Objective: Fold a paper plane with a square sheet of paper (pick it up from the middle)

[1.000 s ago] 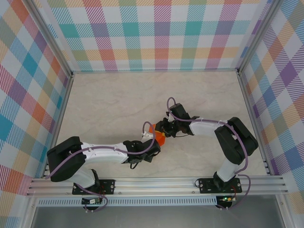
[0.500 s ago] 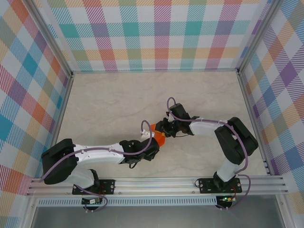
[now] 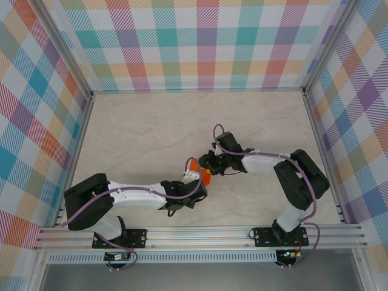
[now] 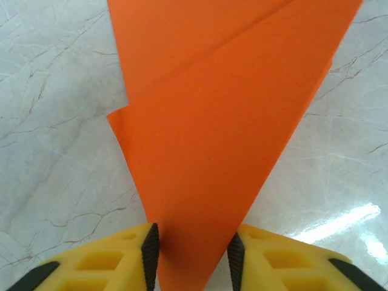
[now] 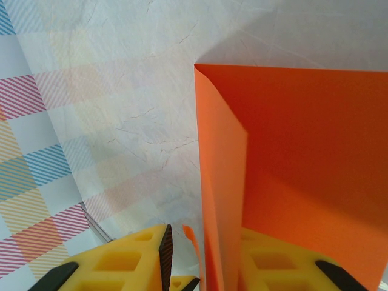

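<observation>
The square sheet of paper (image 3: 204,177) is bright orange and folded to a pointed shape, lying mid-table between both grippers. In the left wrist view its narrow tip (image 4: 200,182) lies flat on the table between the fingers of my left gripper (image 4: 193,257) (image 3: 194,175). The black pads stand apart on either side of the tip. In the right wrist view a flap of the paper (image 5: 291,157) stands upright inside my right gripper (image 5: 206,257) (image 3: 210,163). It leans over the right finger, with a clear gap to the left pad (image 5: 165,248).
The pale marbled table (image 3: 139,133) is walled by checked panels (image 3: 200,42) at the back and sides. An aluminium rail (image 3: 200,233) with both arm bases runs along the near edge.
The left arm drew back slightly, then came forward again. Its jaws widened, then narrowed around the paper's tip. The right arm and the paper have barely moved.
</observation>
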### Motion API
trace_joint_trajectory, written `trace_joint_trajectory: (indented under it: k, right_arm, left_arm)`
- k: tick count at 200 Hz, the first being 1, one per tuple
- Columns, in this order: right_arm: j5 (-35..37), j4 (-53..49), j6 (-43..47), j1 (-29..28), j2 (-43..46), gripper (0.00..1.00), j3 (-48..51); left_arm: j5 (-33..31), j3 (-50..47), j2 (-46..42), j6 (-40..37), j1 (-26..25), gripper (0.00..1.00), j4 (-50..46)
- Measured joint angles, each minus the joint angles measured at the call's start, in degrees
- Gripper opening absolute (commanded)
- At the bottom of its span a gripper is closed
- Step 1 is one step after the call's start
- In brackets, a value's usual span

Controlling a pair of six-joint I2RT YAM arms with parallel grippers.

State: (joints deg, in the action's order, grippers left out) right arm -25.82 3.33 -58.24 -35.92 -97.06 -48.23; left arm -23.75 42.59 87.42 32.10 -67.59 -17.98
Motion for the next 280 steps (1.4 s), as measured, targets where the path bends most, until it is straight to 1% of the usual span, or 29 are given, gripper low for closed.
trace_joint_trajectory:
  k: [6, 18, 34, 43, 59, 83, 99, 154, 171, 197, 207, 231, 257, 280]
  right_arm:
    - [0.0, 0.0, 0.0, 0.0, 0.0, 0.29, 0.0]
    - [0.0, 0.0, 0.0, 0.0, 0.0, 0.29, 0.0]
    - [0.0, 0.0, 0.0, 0.0, 0.0, 0.29, 0.0]
    - [0.0, 0.0, 0.0, 0.0, 0.0, 0.29, 0.0]
    - [0.0, 0.0, 0.0, 0.0, 0.0, 0.29, 0.0]
    - [0.0, 0.0, 0.0, 0.0, 0.0, 0.29, 0.0]
    - [0.0, 0.0, -0.2, 0.0, 0.0, 0.29, 0.0]
    - [0.0, 0.0, -0.9, 0.0, 0.0, 0.29, 0.0]
    - [0.0, 0.0, -0.9, 0.0, 0.0, 0.29, 0.0]
    - [0.0, 0.0, -0.9, 0.0, 0.0, 0.29, 0.0]
    - [0.0, 0.0, -0.9, 0.0, 0.0, 0.29, 0.0]
    - [0.0, 0.0, -0.9, 0.0, 0.0, 0.29, 0.0]
    - [0.0, 0.0, -0.9, 0.0, 0.0, 0.29, 0.0]
    - [0.0, 0.0, -0.9, 0.0, 0.0, 0.29, 0.0]
  left_arm:
    - [0.0, 0.0, 0.0, 0.0, 0.0, 0.37, 0.0]
    - [0.0, 0.0, -0.2, -0.1, 0.0, 0.44, 0.1]
    - [-0.3, 0.0, -0.8, 0.0, -0.1, 0.46, 0.1]
    - [-0.4, 0.0, -1.4, 0.0, -0.1, 0.49, 0.1]
    - [-0.4, -0.1, -2.6, 0.0, -0.1, 0.49, 0.3]
    - [-0.4, -0.4, -4.2, -0.3, -0.1, 0.41, 0.8]
    - [-0.4, -0.5, -4.2, -0.2, -0.1, 0.4, 0.9]
    - [0.1, -0.5, -2.0, -0.3, -0.1, 0.53, 1.6]
    - [0.6, -0.5, -1.5, -0.2, -0.1, 0.52, 1.6]
    - [0.6, -0.5, -1.5, -0.4, -0.1, 0.38, 1.6]
    - [0.5, -0.5, -1.5, -0.2, -0.1, 0.35, 1.6]
    - [0.5, -0.5, -1.4, -0.4, -0.1, 0.35, 1.6]
    - [0.5, -0.4, -1.0, -0.4, -0.2, 0.38, 1.5]
    - [0.5, -0.4, -0.9, -0.4, -0.2, 0.38, 1.4]
